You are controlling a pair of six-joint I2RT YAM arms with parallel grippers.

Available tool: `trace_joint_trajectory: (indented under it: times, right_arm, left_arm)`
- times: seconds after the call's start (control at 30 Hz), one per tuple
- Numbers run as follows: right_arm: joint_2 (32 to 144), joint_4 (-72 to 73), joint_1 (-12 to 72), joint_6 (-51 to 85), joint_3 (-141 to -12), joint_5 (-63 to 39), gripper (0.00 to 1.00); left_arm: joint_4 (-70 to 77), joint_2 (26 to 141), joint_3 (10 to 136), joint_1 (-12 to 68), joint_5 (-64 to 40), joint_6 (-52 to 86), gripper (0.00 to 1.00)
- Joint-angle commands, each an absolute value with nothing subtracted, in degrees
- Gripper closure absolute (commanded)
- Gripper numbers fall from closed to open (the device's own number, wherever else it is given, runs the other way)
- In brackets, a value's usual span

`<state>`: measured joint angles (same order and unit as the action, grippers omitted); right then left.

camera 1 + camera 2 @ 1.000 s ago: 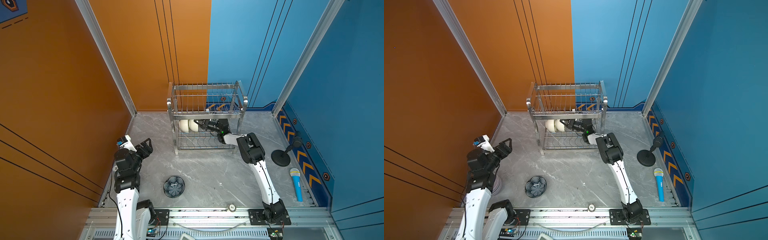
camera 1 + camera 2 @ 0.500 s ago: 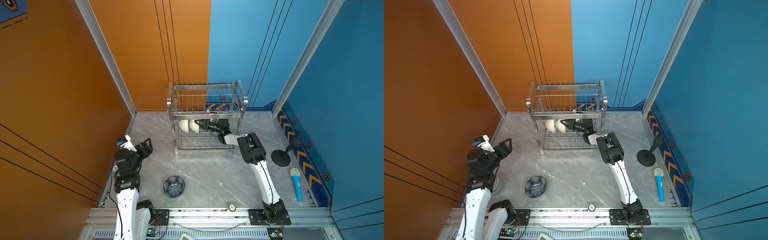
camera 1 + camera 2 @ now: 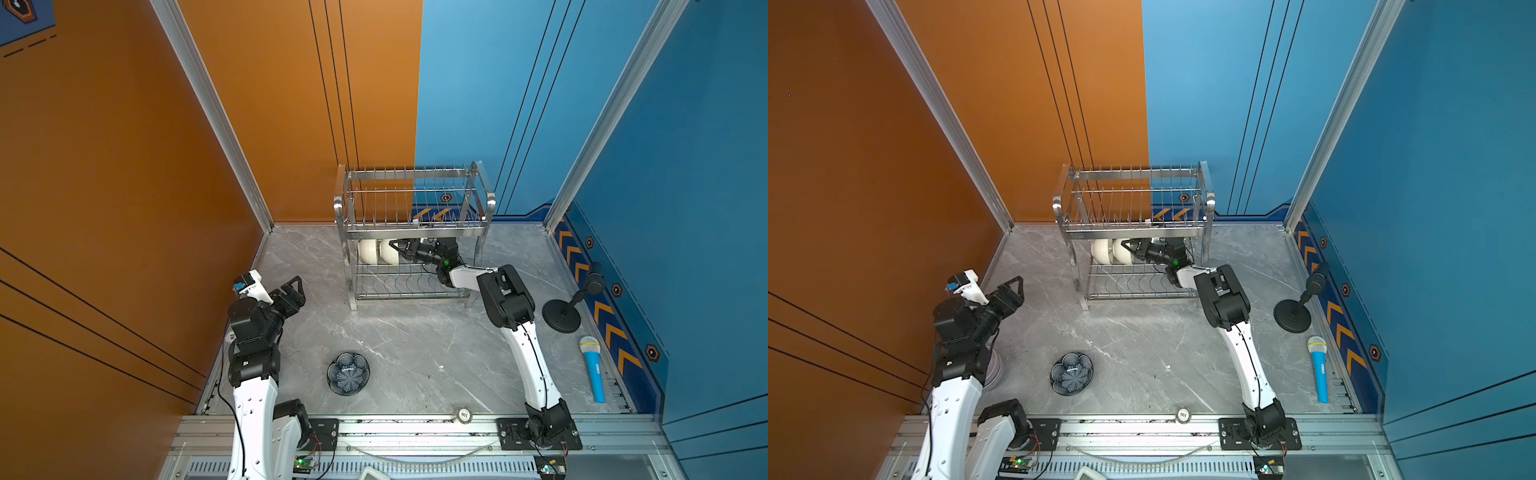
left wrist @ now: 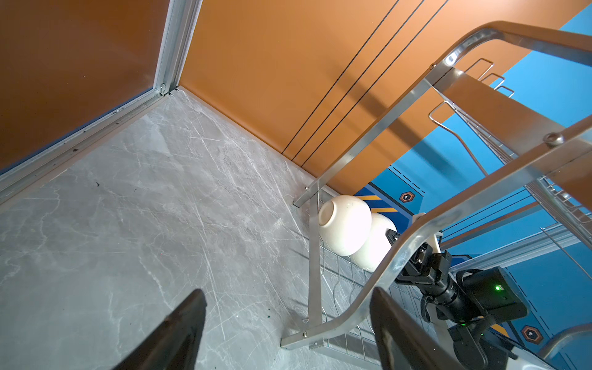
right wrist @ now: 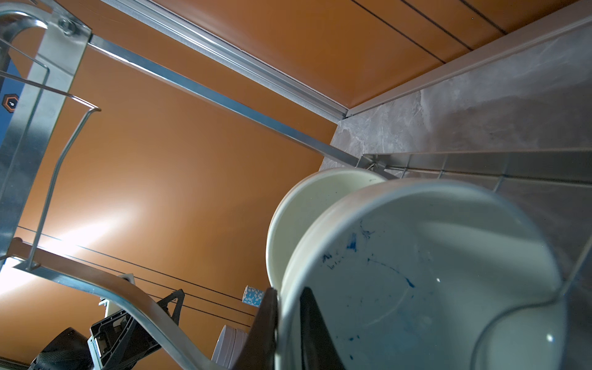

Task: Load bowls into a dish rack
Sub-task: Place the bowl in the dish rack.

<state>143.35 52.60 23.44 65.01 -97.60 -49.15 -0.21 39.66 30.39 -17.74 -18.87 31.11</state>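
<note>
The dish rack point(image 3: 415, 199) point(image 3: 1133, 195) stands at the back wall. Two cream-white bowls point(image 3: 368, 251) point(image 3: 1101, 250) stand on edge at the left end of its lower tier. My right gripper point(image 3: 399, 249) point(image 3: 1128, 248) reaches into that tier, and in the right wrist view the gripper point(image 5: 288, 320) has one finger on each side of the nearer bowl's rim point(image 5: 416, 256). My left gripper point(image 3: 291, 291) point(image 4: 288, 320) hangs open and holds nothing, left of the rack. A dark blue-grey bowl point(image 3: 348, 372) point(image 3: 1071, 372) lies on the table. Stacked lilac bowls point(image 3: 994, 365) sit behind the left arm.
A black stand base point(image 3: 561, 316) with its mic holder and a blue toy microphone point(image 3: 592, 368) lie at the right, along the blue wall. The orange wall runs close along the left arm. The rack's upper tier point(image 3: 1133, 224) hangs just above the right gripper.
</note>
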Motion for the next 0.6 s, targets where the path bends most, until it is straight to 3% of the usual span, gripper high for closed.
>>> trace_joint_trajectory:
  times: [0.0,0.33,0.57]
  right_arm:
    - [140.9,49.4,23.0,62.9,-96.3,-47.8,0.81]
    - [138.5,47.7,22.5,61.4,-94.0,-46.4,0.65]
    - [136.5,46.6,22.1,59.9,-91.7,-45.6,0.59]
  left_arm:
    - [-0.3,38.8,30.0,-18.3,-18.4,30.6,0.19]
    - [-0.4,38.5,30.0,-18.3,-18.4,30.7,0.19]
    - [-0.3,38.3,29.8,-18.4,-18.4,30.8,0.19]
